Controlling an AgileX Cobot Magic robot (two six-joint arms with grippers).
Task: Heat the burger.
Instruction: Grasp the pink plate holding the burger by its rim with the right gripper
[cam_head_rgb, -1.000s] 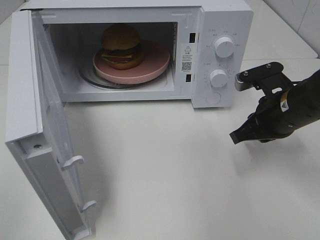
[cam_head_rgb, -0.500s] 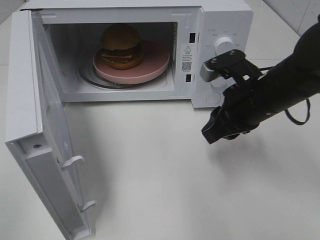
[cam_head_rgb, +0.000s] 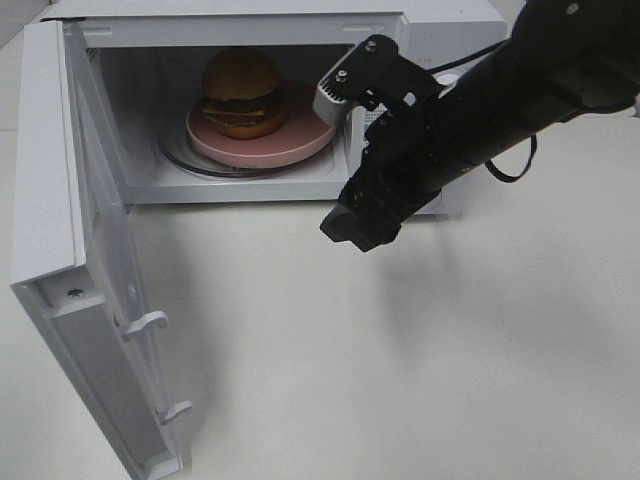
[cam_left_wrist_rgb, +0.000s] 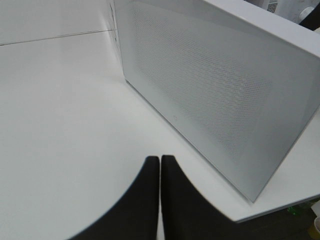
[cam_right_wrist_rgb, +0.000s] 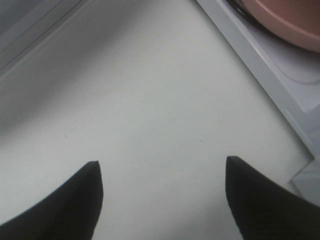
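The burger (cam_head_rgb: 241, 92) sits on a round pink plate (cam_head_rgb: 305, 135) inside the open white microwave (cam_head_rgb: 440, 25). My right gripper (cam_head_rgb: 355, 228) hangs over the table just in front of the microwave's opening, at its right end, below and to the right of the burger. In the right wrist view the right gripper (cam_right_wrist_rgb: 162, 167) is open, its dark fingertips (cam_right_wrist_rgb: 92, 175) wide apart with only bare table between them, and the plate's edge (cam_right_wrist_rgb: 290, 20) shows at a corner. My left gripper (cam_left_wrist_rgb: 160, 159) is shut, its fingers pressed together with nothing between them, beside the microwave's perforated open door (cam_left_wrist_rgb: 215, 90).
The microwave door (cam_head_rgb: 60, 200) stands swung wide open at the left, reaching toward the table's front. My right arm covers the control panel. White table (cam_head_rgb: 400, 380) stretches in front of the microwave.
My right arm has swung left and up from the table's right side to the front of the microwave opening. Its jaws have gone from nearly closed to wide open.
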